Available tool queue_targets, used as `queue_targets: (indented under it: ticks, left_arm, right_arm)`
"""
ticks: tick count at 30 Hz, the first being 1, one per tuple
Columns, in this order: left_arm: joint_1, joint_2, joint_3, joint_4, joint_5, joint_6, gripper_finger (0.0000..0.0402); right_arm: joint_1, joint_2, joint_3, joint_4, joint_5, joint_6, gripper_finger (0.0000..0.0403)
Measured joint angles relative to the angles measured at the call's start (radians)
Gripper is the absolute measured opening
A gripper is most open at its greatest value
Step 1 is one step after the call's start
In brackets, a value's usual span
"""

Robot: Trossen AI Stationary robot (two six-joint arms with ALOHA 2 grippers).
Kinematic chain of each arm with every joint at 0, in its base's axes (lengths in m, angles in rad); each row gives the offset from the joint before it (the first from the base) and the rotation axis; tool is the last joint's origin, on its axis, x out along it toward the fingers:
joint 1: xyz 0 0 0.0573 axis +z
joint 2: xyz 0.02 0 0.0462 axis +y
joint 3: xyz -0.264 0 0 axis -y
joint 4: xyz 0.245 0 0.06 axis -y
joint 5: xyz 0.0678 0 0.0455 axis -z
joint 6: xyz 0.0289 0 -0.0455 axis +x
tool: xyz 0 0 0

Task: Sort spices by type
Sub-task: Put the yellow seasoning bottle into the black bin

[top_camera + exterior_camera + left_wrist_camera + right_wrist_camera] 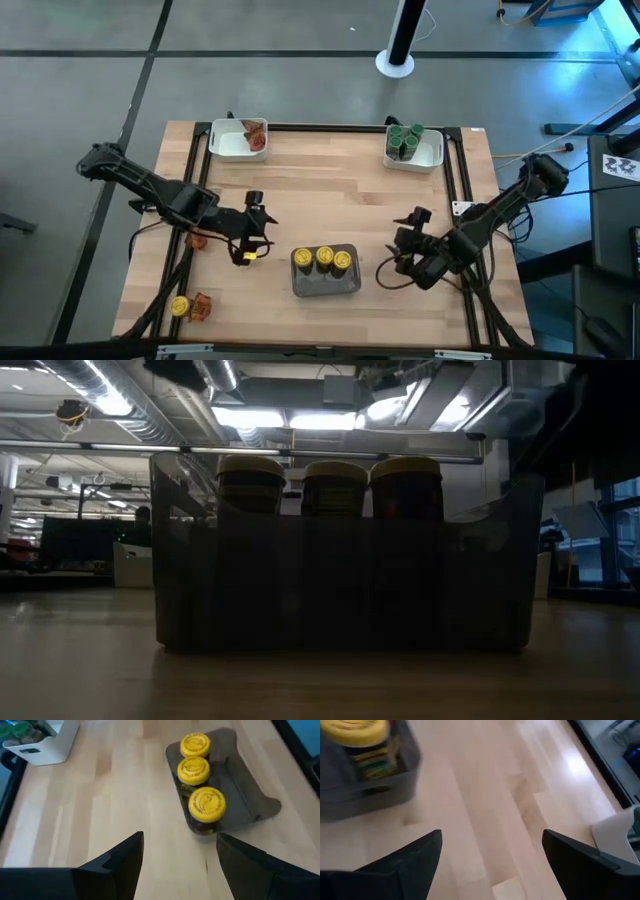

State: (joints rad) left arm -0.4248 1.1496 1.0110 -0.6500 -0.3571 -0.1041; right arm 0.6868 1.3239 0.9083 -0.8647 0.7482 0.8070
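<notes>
Spices are spread around the wooden table [330,190] in a few groups: three yellow-lidded jars [324,258] stand in a row inside the grey tray [327,284] near the middle of the front edge, and the low view shows the same three through the tray's see-through wall. Green-lidded jars [405,139] are packed into the white tray [431,156] at the back right corner, and a couple of reddish-orange packets [254,135] sit in the other white tray [226,146] toward the back left. Down at the front left corner there's one loose yellow-lidded jar [179,306] with another packet [201,305] touching it, and one more packet [196,239] lies near the left edge, partly under the left arm. The left gripper [253,246] hangs just left of the grey tray; its wrist view shows the fingers spread with only bare wood between them. There's a small yellow bit right at its tip in the high view, but honestly I can't tell what that is. The right gripper [400,262] is just right of the grey tray, well above the table, fingers spread wide and nothing between them in its own wrist view either.
</notes>
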Motion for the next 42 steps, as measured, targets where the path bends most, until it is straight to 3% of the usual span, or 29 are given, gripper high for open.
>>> queue_targets:
  ticks: [7, 14, 19, 26, 35, 42]
  left_arm:
    - [-0.104, 0.125, 0.261, -0.367, -0.004, -0.196, 0.0233]
    - [-0.227, 0.208, 0.398, -0.688, 0.145, -0.661, 0.0233]
    - [-0.320, 0.210, 0.387, -0.751, 0.272, -0.945, 0.0233]
    - [-0.477, 0.210, 0.387, -0.764, 0.294, -1.206, 0.0233]
    - [-0.641, 0.276, 0.387, -0.762, 0.295, -1.403, 0.0233]
    - [-0.725, 0.372, 0.386, -0.744, 0.380, -1.405, 0.0233]
  right_arm:
    - [0.000, -0.036, -0.083, 0.064, 0.131, 0.036, 0.0344]
    - [0.000, -0.031, -0.086, 0.093, 0.106, -0.019, 0.0344]
    - [0.000, -0.031, -0.086, 0.112, 0.125, -0.044, 0.0344]
    - [0.000, -0.031, -0.086, 0.106, 0.144, -0.088, 0.0344]
    - [0.000, -0.031, -0.086, 0.104, 0.204, -0.142, 0.0344]
    - [0.000, -0.031, -0.086, 0.105, 0.246, -0.161, 0.0344]
